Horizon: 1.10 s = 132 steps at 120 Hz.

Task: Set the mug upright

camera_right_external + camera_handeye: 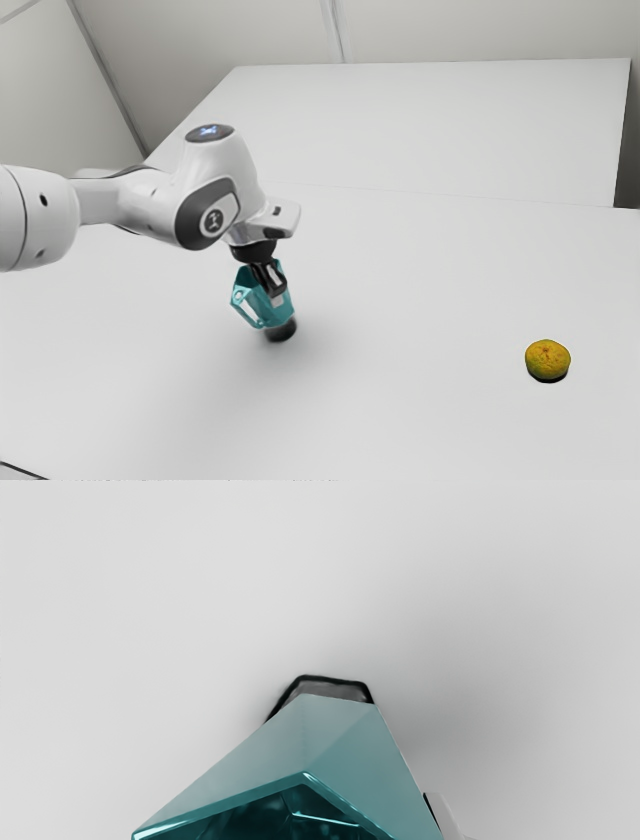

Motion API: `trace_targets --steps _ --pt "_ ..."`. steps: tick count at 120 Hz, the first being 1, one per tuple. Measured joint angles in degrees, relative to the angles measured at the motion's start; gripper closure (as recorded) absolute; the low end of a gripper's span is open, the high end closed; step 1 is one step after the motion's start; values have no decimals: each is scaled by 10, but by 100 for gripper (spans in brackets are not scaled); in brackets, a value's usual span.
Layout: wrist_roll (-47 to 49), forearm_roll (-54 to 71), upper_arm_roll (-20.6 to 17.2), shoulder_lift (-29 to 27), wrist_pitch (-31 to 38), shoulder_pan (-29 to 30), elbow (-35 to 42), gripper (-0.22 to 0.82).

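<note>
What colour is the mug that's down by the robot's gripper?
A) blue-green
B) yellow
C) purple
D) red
A: the mug is blue-green on its outside walls, with a darker shade of it inside, quite unlike the yellow-orange fruit on the table.

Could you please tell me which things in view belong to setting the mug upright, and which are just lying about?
For the job:
mug
tool, at the mug

Just lying about:
fruit, well apart from the mug
</note>
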State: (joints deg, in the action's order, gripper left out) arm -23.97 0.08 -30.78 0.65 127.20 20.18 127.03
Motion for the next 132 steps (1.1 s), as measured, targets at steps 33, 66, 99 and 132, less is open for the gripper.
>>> trace_targets --steps 33,66,99,132 --pt "71 23 0 27 28 12 4 78" --pt "116 24 0 28 34 6 7 74" --pt "138 23 -1 22 35 5 9 48" --pt "154 26 -28 -46 10 15 -3 34"
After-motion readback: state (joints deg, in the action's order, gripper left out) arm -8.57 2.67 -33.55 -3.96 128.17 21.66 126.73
